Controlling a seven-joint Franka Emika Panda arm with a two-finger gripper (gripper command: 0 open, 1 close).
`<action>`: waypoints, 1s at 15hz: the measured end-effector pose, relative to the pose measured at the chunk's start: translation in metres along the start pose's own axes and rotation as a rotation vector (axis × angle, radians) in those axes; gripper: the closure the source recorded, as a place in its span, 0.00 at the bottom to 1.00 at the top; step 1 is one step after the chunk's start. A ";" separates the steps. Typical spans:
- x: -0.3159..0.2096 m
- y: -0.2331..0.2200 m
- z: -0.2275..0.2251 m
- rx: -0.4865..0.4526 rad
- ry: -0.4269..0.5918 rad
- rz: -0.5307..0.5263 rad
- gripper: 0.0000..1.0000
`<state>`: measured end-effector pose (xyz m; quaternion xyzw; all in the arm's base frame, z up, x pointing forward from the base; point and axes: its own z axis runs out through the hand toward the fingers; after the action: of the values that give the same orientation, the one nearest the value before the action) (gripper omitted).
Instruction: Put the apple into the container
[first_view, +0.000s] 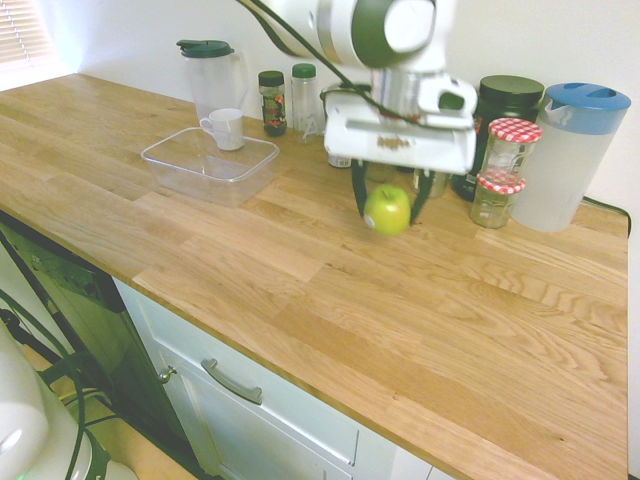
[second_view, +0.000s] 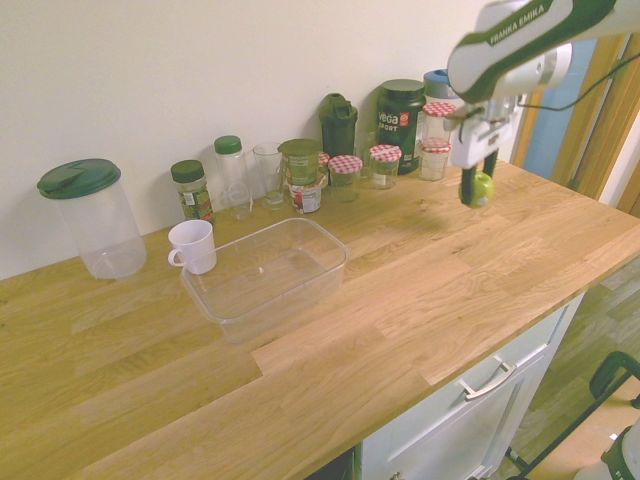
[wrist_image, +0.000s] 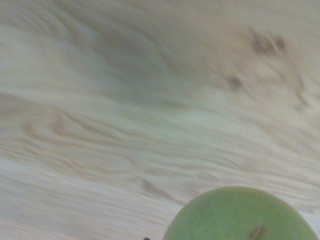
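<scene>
- over the worktop (first_view: 330, 290), right of the tub in the first exterior view: gripper (first_view: 388, 208) points straight down, fingers clamped on the apple (first_view: 387, 209), one dark finger each side.
- apple looks clear of the wood. faint shadow under it in the first exterior view, and the second exterior view shows it hanging above the counter near the jars (second_view: 378, 164).
- progress: pick looks done. carry and drop are left.
- container (first_view: 211, 163) is empty, sitting well apart from the apple, toward the white mug (first_view: 224, 128) and the green-lid pitcher (first_view: 211, 74). mug is just behind the tub's far rim, may be touching, can't tell.
- remaining, my read: traverse across the counter to above the tub, lower, release. path over bare wood looks free; the only clutter is the back row of bottles and jars.
- apple: small, round, bright green, smooth glossy skin, brown stem dimple visible in the wrist view (wrist_image: 240, 215). no sticker visible from these angles.
- grip sits about mid-height on the apple, so it should hold. round and slick, so some slip risk if the move is jerky.
- tub: clear plastic, shallow, rounded corners, far wider than the apple. easy target, loose tolerance on the drop point.
- wrist view is blurred, only wood grain and the top of the apple.
</scene>
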<state>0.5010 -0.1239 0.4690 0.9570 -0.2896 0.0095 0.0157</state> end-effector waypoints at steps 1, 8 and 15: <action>-0.022 -0.048 -0.020 0.017 0.017 -0.002 1.00; -0.175 -0.268 0.001 0.049 0.049 -0.015 1.00; -0.178 -0.315 0.081 0.024 0.045 0.040 0.00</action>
<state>0.5279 0.2336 0.3757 0.9506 -0.3083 0.0346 0.0107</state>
